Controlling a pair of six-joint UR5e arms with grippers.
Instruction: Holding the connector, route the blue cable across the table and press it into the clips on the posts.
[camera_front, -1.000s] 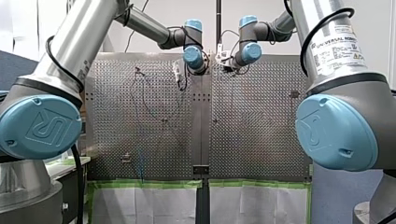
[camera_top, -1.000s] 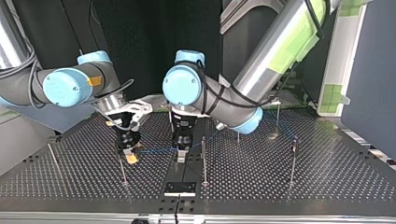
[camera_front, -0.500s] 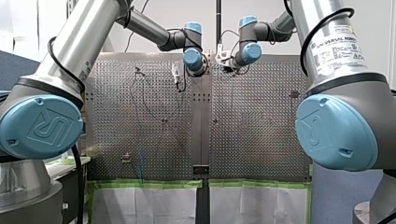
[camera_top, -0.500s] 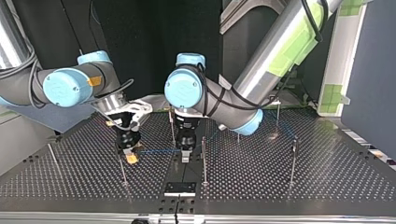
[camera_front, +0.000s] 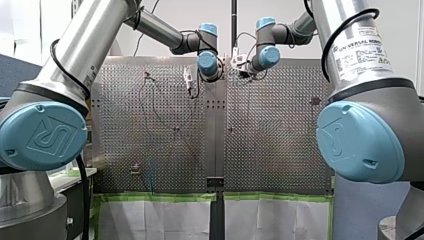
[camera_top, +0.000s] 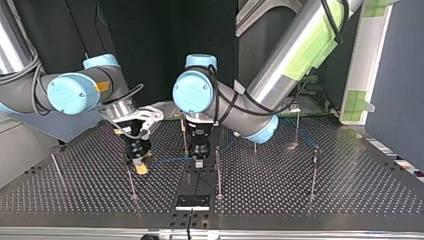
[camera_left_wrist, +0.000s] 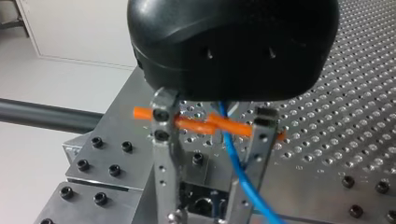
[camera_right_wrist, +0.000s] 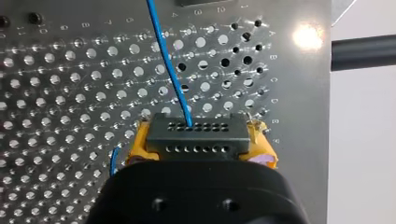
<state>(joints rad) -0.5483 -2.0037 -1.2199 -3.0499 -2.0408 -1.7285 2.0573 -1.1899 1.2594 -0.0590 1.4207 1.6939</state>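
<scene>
- Surface (camera_top: 300, 195): a perforated plate carrying thin upright posts. The clips at the post tops are too small to read. The route is best planned one post at a time. The likely next target is the post (camera_top: 218, 172) just beside the left gripper.
- Right gripper (camera_right_wrist: 201, 147): its yellow pads (camera_right_wrist: 138, 148) are closed on both sides of the connector, low over the surface at the top view's left. This arm serves best as the anchor. A firm grip with no twist is advised, so that the cable leaves the connector straight.
- Left gripper (camera_left_wrist: 205, 186): its metal fingers (camera_left_wrist: 164, 154) stand apart and the cable passes between them, so nothing appears clamped. The tips are out of view. It is judged to act as a guide. It should slide along the cable, lift it above the clip, then press straight down.
- Connector (camera_right_wrist: 194, 133): black and multi-pin, seated squarely between the pads.
- Blue cable (camera_top: 170, 161): it spans from the connector to the left gripper, just above the surface. Light tension is advised, because slack would miss the clip and a hard pull could drag the connector out of the pads.
</scene>
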